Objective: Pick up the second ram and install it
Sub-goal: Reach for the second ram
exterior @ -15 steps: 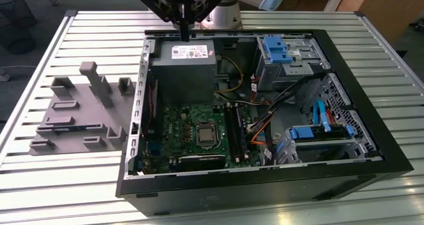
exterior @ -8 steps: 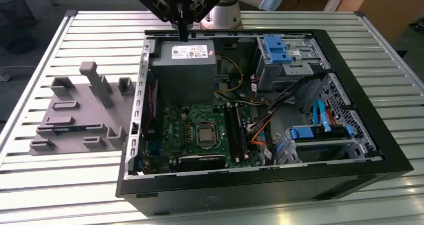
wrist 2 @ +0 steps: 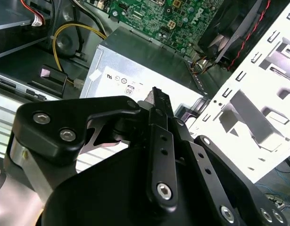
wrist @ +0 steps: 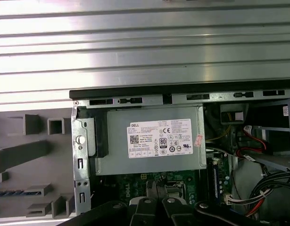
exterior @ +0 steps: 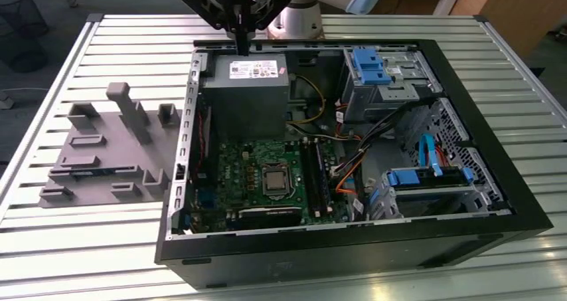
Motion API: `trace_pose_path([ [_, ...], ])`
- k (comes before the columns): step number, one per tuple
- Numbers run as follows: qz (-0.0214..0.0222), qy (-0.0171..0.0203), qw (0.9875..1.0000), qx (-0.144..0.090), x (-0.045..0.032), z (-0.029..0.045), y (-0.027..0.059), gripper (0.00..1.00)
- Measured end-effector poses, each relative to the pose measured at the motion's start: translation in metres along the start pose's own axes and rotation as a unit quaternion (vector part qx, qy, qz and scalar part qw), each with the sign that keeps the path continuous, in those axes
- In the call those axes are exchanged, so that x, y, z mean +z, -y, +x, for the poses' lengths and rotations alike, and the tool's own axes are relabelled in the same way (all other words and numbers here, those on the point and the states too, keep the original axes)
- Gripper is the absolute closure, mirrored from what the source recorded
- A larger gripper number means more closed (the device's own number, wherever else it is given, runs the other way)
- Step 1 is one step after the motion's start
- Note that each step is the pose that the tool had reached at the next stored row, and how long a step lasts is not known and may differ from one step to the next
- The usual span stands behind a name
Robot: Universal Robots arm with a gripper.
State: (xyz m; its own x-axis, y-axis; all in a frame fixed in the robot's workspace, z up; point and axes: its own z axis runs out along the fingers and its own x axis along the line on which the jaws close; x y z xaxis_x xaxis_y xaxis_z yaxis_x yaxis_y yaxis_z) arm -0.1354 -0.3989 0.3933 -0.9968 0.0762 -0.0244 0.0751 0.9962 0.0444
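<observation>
Exterior view: black two-finger gripper [exterior: 241, 47] hangs over edge of open black computer case [exterior: 372, 251], above grey power supply box [exterior: 251, 82]; jaws clenched, nothing gripped. Long flat blue ram stick [exterior: 89, 173] lies in grey slotted holder [exterior: 84, 156] at exterior view's left, well apart from gripper.
Second wrist view: fingers [wrist 2: 161, 141] pressed together.
First wrist view: ram stick in holder slot beside case.

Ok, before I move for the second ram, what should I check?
1. Gripper empty: ok, jaws shut on nothing above the power supply.
2. Jaws open for a grasp: not ok.
3. Second ram exposed: ok, lying in the grey holder beside the case.
4. Free slot on the motherboard: cannot tell.
5. Case open: ok.
</observation>
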Motion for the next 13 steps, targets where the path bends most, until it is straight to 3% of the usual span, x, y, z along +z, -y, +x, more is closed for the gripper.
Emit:
trace_pose_path([
  [13, 0.0, 0.0, 1.0, 0.0, 0.0, 0.0061, 0.0005, 0.89],
])
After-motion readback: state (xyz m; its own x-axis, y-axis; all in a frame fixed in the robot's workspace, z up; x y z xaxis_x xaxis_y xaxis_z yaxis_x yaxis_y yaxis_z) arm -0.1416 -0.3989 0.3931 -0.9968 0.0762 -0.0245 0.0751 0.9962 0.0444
